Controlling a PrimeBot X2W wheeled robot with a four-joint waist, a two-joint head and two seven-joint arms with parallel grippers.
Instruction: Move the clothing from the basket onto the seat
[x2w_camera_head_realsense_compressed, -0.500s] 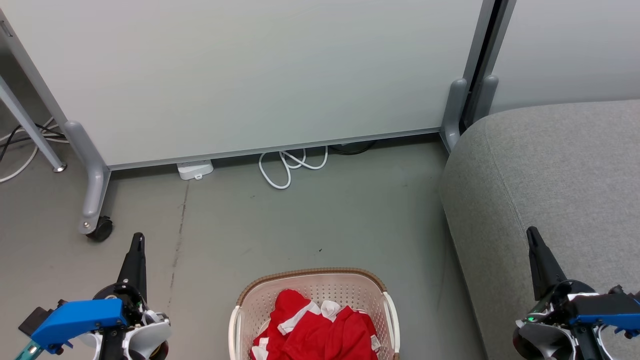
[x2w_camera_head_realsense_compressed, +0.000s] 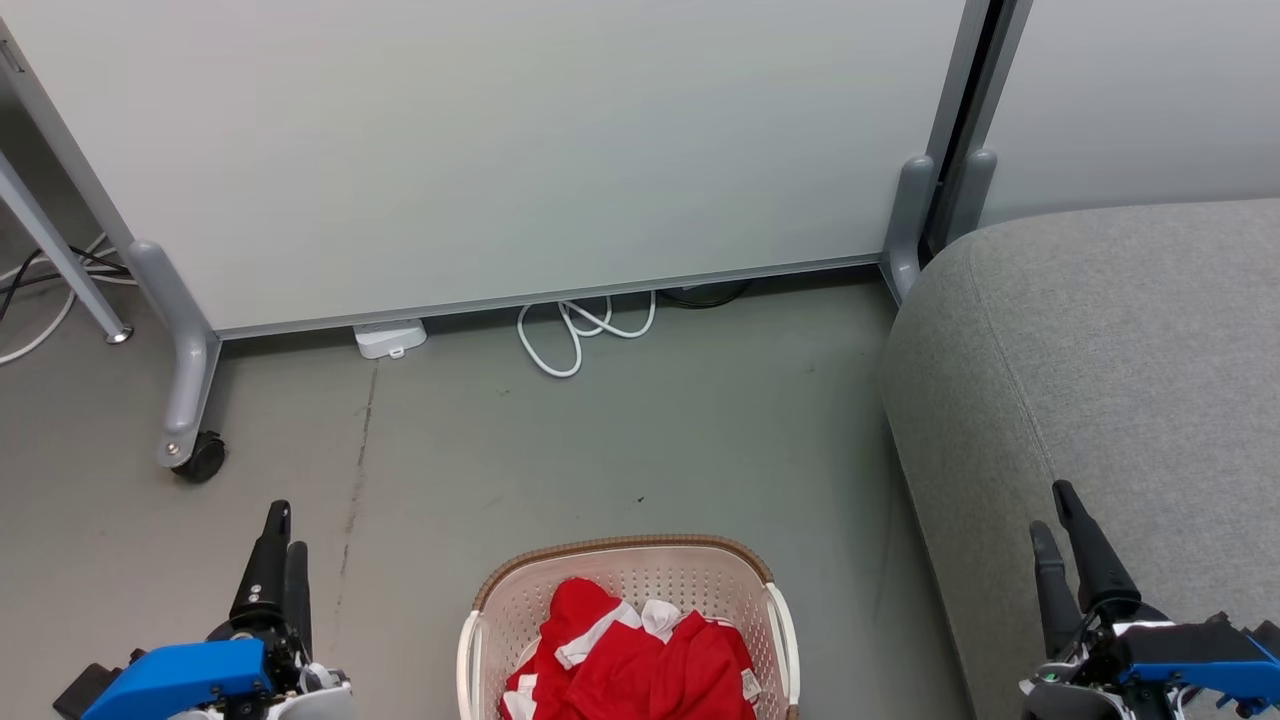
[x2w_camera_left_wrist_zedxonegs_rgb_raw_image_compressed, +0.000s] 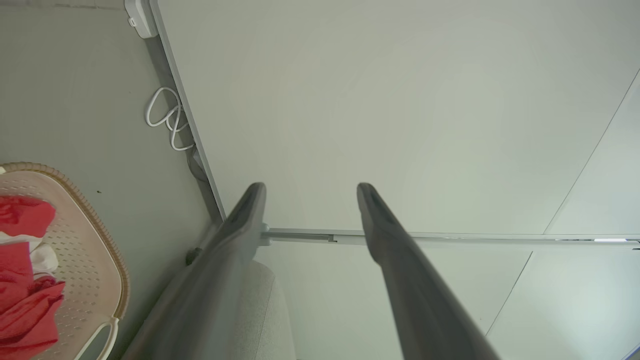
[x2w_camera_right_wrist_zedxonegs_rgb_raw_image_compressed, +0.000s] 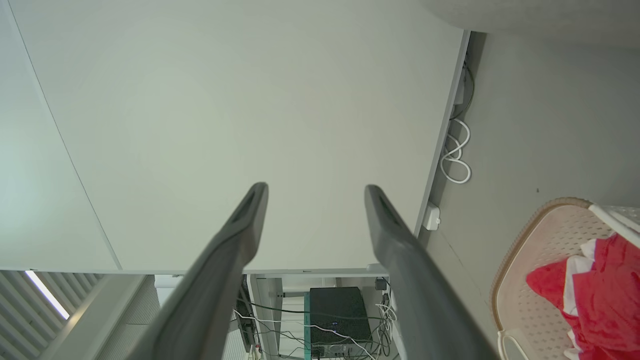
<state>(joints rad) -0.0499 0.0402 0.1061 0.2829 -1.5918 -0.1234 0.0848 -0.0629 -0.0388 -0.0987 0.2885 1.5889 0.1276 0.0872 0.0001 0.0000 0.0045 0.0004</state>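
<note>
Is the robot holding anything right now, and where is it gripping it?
Nothing is held. The left tool and right tool are both open and empty; the clothing lies in the basket.

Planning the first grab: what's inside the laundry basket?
Crumpled red fabric garments with white trim lie in the cream perforated plastic basket with brown rim. Whatever lies beneath them is covered.

Grey floor (x2w_camera_head_realsense_compressed: 700, 450); basket (x2w_camera_head_realsense_compressed: 625, 543), white cable (x2w_camera_head_realsense_compressed: 583, 322) on it.

Red clothing (x2w_camera_head_realsense_compressed: 640, 660) with white trim; cream perforated basket (x2w_camera_head_realsense_compressed: 700, 580), brown woven-look rim; grey sofa seat (x2w_camera_head_realsense_compressed: 1100, 350); grey floor (x2w_camera_head_realsense_compressed: 600, 450); white cable (x2w_camera_head_realsense_compressed: 575, 335); pale partition panel (x2w_camera_head_realsense_compressed: 500, 150).
</note>
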